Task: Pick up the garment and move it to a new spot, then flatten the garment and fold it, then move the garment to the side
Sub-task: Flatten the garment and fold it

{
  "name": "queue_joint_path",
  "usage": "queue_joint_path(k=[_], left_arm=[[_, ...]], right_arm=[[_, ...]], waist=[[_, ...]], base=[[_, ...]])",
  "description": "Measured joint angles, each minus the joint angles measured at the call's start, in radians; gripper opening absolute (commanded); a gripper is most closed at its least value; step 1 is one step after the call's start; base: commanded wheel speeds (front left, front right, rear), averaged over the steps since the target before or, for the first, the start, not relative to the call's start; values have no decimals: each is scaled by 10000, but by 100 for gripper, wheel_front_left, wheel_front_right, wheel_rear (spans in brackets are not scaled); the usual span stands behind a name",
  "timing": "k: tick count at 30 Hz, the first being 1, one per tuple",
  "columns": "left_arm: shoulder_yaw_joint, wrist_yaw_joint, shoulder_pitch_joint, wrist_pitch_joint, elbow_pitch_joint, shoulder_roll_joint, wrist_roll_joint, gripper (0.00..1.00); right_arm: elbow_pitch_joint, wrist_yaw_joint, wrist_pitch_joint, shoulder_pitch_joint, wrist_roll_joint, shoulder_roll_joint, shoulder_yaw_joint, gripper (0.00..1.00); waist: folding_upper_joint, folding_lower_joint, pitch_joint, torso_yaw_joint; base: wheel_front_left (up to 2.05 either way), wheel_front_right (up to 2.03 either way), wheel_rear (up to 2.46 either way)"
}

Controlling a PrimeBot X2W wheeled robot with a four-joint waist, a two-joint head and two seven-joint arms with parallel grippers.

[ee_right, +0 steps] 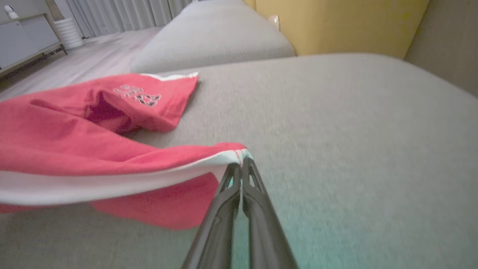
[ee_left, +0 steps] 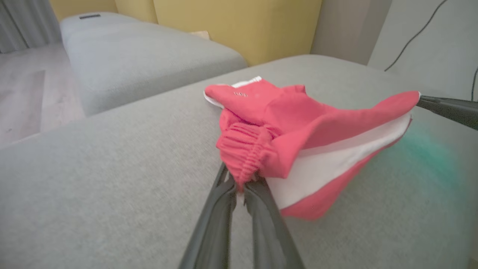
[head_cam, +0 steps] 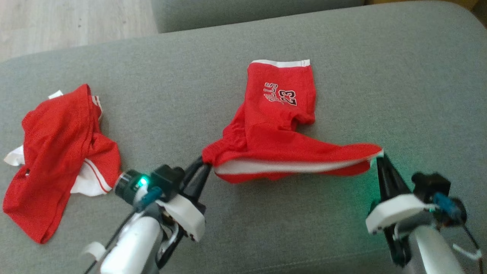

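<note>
The red jersey shorts with white trim and a printed 23 (head_cam: pixel 274 129) lay mid-cushion on the grey fabric sofa (head_cam: pixel 399 68), their near edge lifted between my claws. My left gripper (head_cam: pixel 205 163) was clamped on the gathered elastic waistband, my right gripper (head_cam: pixel 379 156) pinched on the white-edged leg corner. The cloth looked light, limp, sag-prone; corners seemed the right holds. I counted two garments: these, plus one crumpled red-and-white piece (head_cam: pixel 57 152) at left.

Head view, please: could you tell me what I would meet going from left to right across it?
crumpled red-and-white garment → left tool, shut on the waistband → red shorts marked 23 → right tool, shut on the shorts' corner
</note>
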Motion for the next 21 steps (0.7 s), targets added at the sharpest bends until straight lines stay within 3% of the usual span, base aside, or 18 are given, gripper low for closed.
queue_joint_path(k=[5,9,14,21], left_arm=[[514,0,-28,0,-777,115,-4,0],[616,-4,-529,0,-945,401,-92,0],[746,-6,-2464,0,-851,813,-309,0],[959,-8,-4097,194,-802,1001,-598,0]], right_arm=[[-1243,2,433,-719,-339,-144,420,0],[-2090,0,1267,-1775,-226,-993,1329,0],[-2617,2,2182,-3683,422,-2176,2439,0],[-2959,2,2740,-5175,986,-2740,2928,0]], waist=[[0,0,-301,103],[0,0,-605,148],[0,0,-1068,218],[0,0,-1478,320]], base=[[0,0,0],[0,0,0],[0,0,0],[0,0,0]])
